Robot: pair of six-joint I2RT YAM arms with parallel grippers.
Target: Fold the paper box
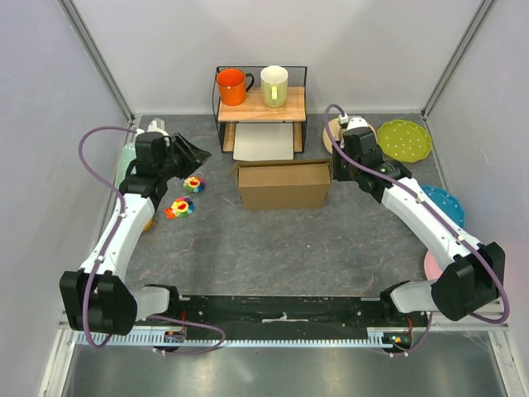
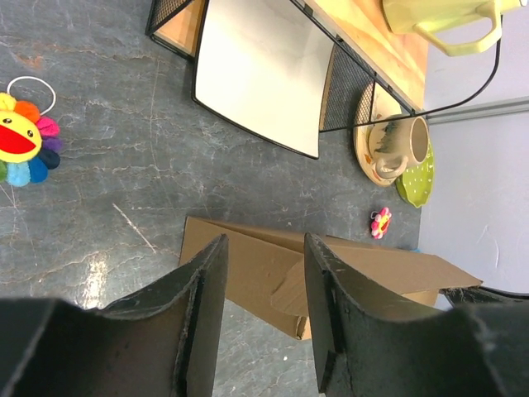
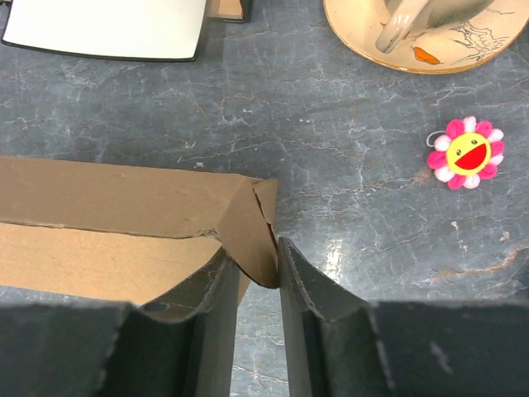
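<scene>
The box (image 1: 283, 185) stands on the table (image 1: 273, 256) in the middle of the far half, just in front of the white tray (image 1: 264, 142). Its long front wall stands upright and faces the arms, and short flaps stick out at both ends.

The right hand (image 3: 254, 252) is at the right end of the box. Its fingers are narrow and stand on both sides of the folded corner flap there. The flap touches them, but a slit of table shows between them lower down, so it cannot be told whether they really pinch the cardboard.

The left hand (image 2: 264, 248) is well apart from the box, to its left and above the table. Its fingers are about half wide and hold nothing.

Two flower toys (image 1: 193, 183) (image 1: 179, 208) lie under the left arm, and a pink one (image 3: 469, 154) lies near the right hand. Behind the box a rack (image 1: 256, 106) carries an orange mug (image 1: 232, 86) and a pale mug (image 1: 274, 85), and the tray lies under it. To the right there are a cream plate (image 3: 463, 58) with a cup on it, a green plate (image 1: 405, 139) and a blue plate (image 1: 442, 203).
</scene>
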